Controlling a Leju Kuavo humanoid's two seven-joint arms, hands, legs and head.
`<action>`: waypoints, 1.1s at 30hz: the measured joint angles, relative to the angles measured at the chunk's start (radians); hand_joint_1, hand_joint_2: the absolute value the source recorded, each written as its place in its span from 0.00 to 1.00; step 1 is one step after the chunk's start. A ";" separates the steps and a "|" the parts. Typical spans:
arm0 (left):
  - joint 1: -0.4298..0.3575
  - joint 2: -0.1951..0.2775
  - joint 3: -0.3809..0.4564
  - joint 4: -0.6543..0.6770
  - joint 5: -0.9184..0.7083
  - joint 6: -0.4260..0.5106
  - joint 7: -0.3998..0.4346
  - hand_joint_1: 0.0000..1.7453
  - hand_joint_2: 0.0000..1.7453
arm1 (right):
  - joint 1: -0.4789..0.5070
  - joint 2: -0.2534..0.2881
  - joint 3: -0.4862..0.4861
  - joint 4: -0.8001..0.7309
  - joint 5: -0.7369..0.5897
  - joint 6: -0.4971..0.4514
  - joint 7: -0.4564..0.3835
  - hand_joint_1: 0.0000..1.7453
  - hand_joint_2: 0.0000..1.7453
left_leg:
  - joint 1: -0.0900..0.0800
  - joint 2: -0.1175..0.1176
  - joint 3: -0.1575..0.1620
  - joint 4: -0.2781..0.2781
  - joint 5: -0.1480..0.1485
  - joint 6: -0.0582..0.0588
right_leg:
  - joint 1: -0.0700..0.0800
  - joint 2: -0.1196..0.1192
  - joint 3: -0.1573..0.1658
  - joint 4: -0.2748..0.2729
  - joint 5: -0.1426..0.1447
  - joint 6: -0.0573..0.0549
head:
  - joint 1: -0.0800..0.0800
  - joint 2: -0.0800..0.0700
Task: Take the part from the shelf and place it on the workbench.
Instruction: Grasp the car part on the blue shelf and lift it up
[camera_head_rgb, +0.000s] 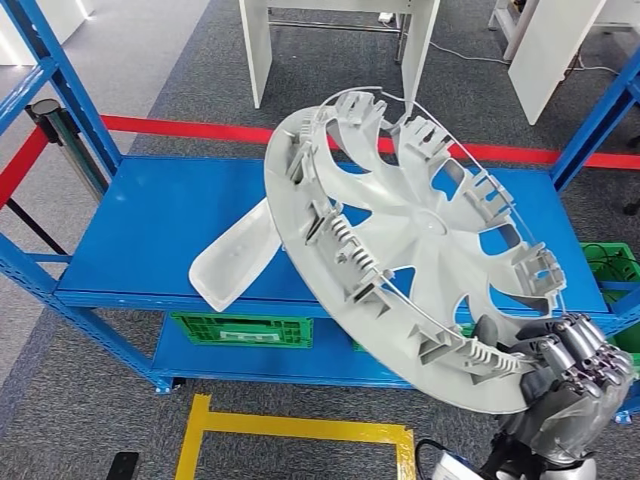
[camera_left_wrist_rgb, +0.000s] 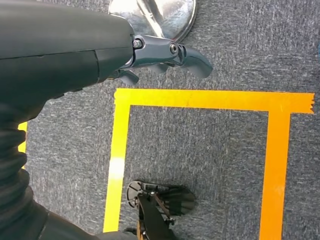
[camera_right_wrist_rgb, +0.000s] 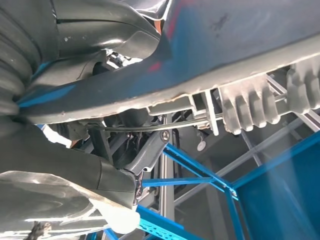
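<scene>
Fingers (camera_head_rgb: 581, 345) of the right hand (camera_head_rgb: 566, 385) wrap the lower rim of the wheel cover (camera_head_rgb: 411, 250), gripping it by the edge; that hold likely suits a wide, thin disc. Tilted, ribbed back side up, the part hangs above the blue shelf (camera_head_rgb: 151, 230), apart from its deck, so it appears lifted off and ready to carry to the worktop. A second pale part (camera_head_rgb: 230, 260) lies on the shelf beside it. Hanging over the grey floor and yellow tape (camera_left_wrist_rgb: 211, 100), the left hand (camera_left_wrist_rgb: 166, 52) holds nothing, its fingers loosely extended.
</scene>
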 joint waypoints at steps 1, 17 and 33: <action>0.000 0.000 0.000 0.000 0.001 0.000 0.000 0.00 1.00 | 0.002 0.000 0.002 0.000 0.000 0.000 0.000 1.00 1.00 | 0.000 0.000 0.000 0.000 0.000 0.000 | 0.000 0.000 0.000 0.000 0.000 0.000 | 0.000 0.000; -0.002 -0.003 0.023 0.000 0.016 -0.001 0.001 0.00 1.00 | 0.024 0.008 0.010 -0.013 0.001 -0.002 0.000 1.00 1.00 | -0.003 0.004 0.001 -0.015 0.015 0.031 | -0.011 0.001 -0.036 0.077 -0.059 0.020 | 0.003 0.000; -0.002 -0.002 0.033 0.000 0.024 -0.003 0.006 0.00 1.00 | 0.030 0.011 0.008 -0.020 -0.007 -0.002 -0.003 1.00 1.00 | 0.002 0.003 -0.074 0.110 -0.057 -0.035 | -0.008 -0.004 -0.006 0.002 0.013 -0.036 | -0.001 0.000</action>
